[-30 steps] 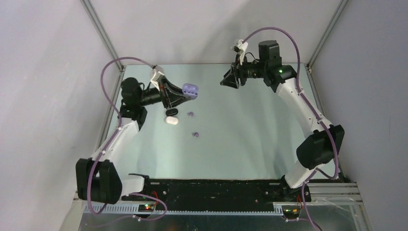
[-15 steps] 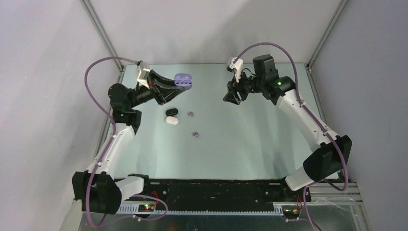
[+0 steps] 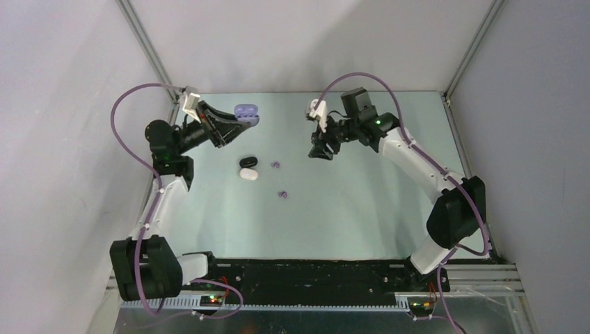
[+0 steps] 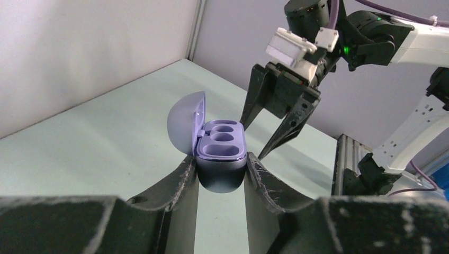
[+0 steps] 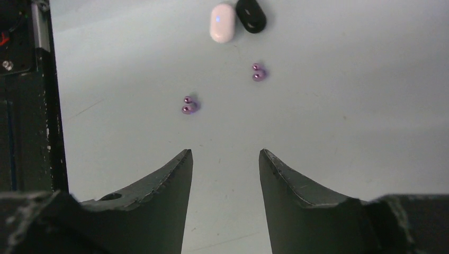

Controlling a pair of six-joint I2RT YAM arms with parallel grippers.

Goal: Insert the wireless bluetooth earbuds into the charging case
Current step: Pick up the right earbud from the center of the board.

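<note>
My left gripper (image 3: 245,120) is shut on an open purple charging case (image 3: 247,113) and holds it above the table at the back left. In the left wrist view the case (image 4: 221,147) sits between the fingers, lid up, both sockets empty. Two tiny purple earbuds (image 3: 275,165) (image 3: 282,195) lie on the table, apart from each other; the right wrist view shows them too (image 5: 259,72) (image 5: 188,105). My right gripper (image 3: 319,152) is open and empty, above the table to the right of the earbuds, its jaws (image 5: 225,153) partly apart.
A black oval case (image 3: 248,162) and a white oval case (image 3: 248,175) lie side by side left of the earbuds, also in the right wrist view (image 5: 251,15) (image 5: 222,23). Frame posts and walls bound the pale green table (image 3: 362,202).
My left gripper has carried the purple case up and toward the back left. My right gripper has swung left and nearer, toward the earbuds. The earbuds and oval cases have not moved.
</note>
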